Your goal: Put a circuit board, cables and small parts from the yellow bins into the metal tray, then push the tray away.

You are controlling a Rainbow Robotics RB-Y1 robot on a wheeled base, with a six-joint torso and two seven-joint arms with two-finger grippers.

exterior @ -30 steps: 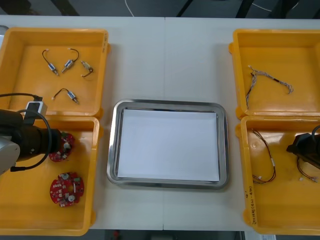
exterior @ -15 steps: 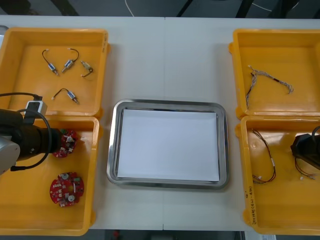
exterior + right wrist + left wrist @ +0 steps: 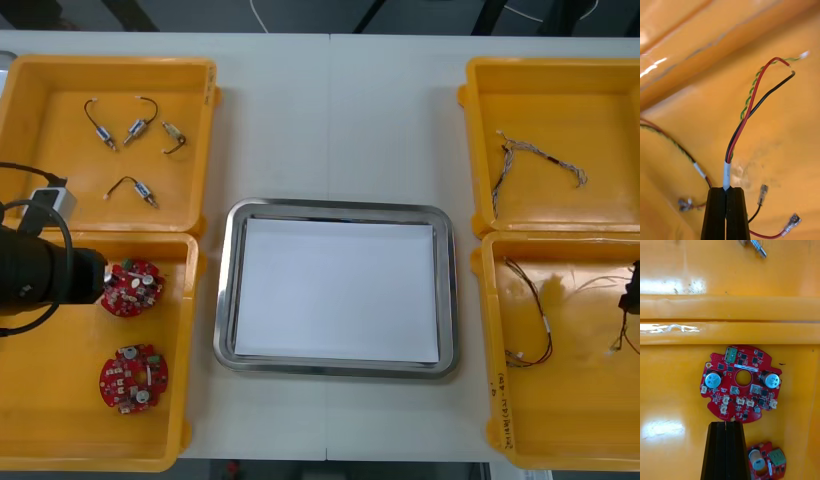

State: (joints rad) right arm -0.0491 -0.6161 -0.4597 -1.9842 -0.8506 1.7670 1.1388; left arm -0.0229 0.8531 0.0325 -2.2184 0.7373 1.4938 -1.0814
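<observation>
Grippers sat at both side edges of the table in the front view. The left gripper (image 3: pixel 103 285) was in the near left yellow bin (image 3: pixel 60 430), against a round red circuit board (image 3: pixel 132 288), with a second board (image 3: pixel 132 377) nearer the robot. The right gripper (image 3: pixel 630 300) was over the near right bin (image 3: pixel 560 430). The metal tray (image 3: pixel 222 300), white inside, lay between the bins. In the right wrist view, the fingers were clamped on the white sleeve of a red and black cable (image 3: pixel 748 108). In the left wrist view, the fingers were closed at the circuit board's rim, and the second board lay just beside them.
</observation>
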